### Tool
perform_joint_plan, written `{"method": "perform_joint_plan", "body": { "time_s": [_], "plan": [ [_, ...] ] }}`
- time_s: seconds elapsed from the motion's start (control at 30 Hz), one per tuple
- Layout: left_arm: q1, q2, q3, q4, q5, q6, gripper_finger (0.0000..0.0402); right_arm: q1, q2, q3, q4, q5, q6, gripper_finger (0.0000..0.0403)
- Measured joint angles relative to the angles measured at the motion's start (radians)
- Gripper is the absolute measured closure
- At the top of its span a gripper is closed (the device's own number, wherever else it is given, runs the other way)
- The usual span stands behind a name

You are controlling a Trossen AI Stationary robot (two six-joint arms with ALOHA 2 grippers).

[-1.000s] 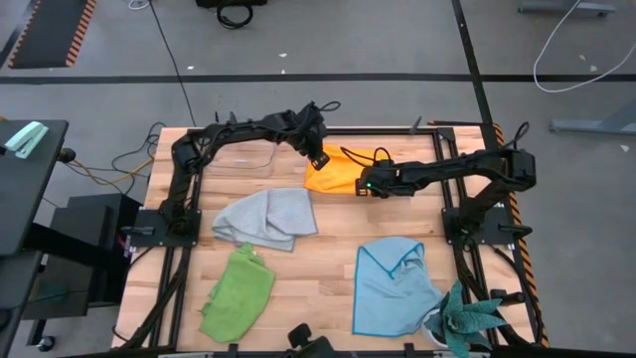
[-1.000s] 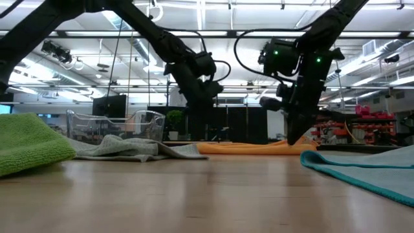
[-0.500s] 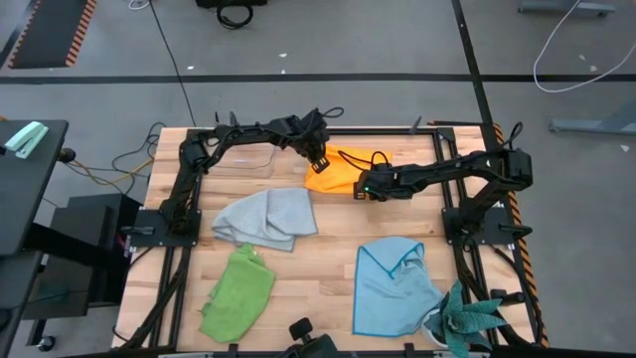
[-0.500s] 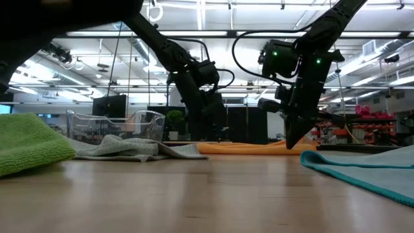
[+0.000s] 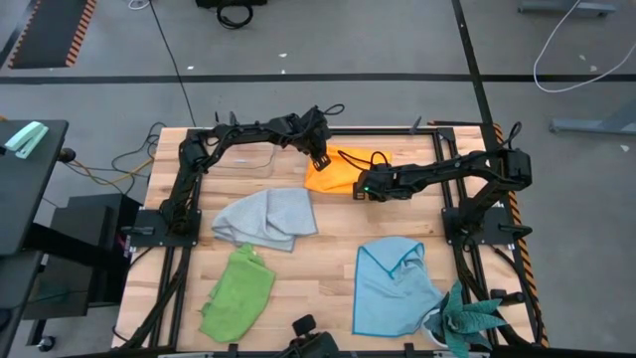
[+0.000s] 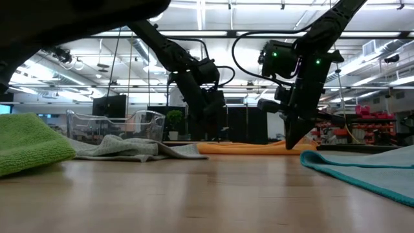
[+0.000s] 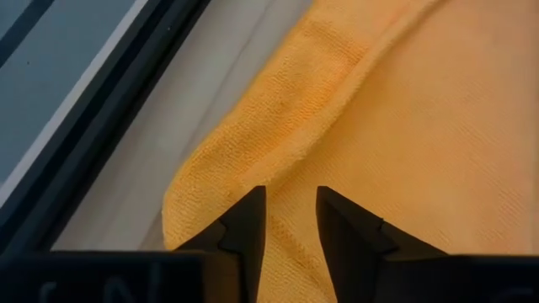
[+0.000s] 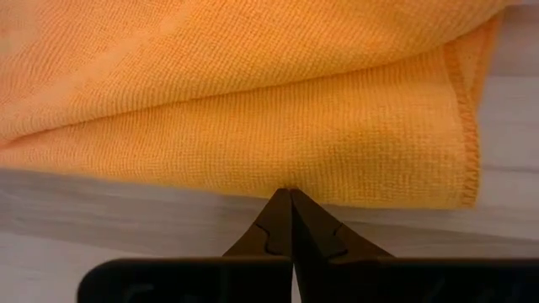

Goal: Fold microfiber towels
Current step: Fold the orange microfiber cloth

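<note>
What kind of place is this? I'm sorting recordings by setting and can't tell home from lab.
Probably a robotics lab or workshop, not a home: the wooden table sits on a bare concrete floor with loose cables, and the low view shows ceiling strip lights above equipment benches.

High view: overhead, straight down, far enough for whole worktop [image 5: 328,283], both arms, floor around

Low view: worktop height, level across boards into room behind; arms enter from above

Left wrist view: very close, past own left end effector [image 7: 290,220] onto orange-yellow towel [image 7: 404,126] near frame rail

Right wrist view: very close, past right end effector [image 8: 291,220] onto same towel's hemmed edge

Shared: orange-yellow towel in all four views; grey towel [image 5: 266,217], green towel [image 5: 238,290], light blue towel [image 5: 393,286] in high and low only
</note>
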Motion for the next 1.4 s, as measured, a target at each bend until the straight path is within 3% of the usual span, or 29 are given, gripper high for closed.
{"method": "perform_joint_plan", "body": {
  "time_s": [0.27,0.53,0.73,1.07,1.4],
  "plan": [
    [0.003,0.018,0.001,0.014,-0.013,0.012,0.0251,0.0,0.0,0.0,0.011,-0.004,0.0,0.04],
    [-0.001,0.018,0.001,0.018,-0.063,0.049,0.0249,0.0,0.0,0.0,0.033,-0.04,0.001,0.04],
    [-0.01,0.018,0.001,0.015,-0.066,0.047,0.0283,0.0,0.0,0.0,0.033,-0.056,0.008,0.0401],
    [-0.023,0.018,0.001,0.006,-0.046,0.048,0.0387,0.014,0.0,0.0,0.033,-0.062,0.008,0.0401],
    [-0.019,0.018,0.0,-0.042,-0.042,-0.029,0.0395,0.059,0.0,0.0,-0.087,-0.104,0.028,0.0402]
  ]
}}
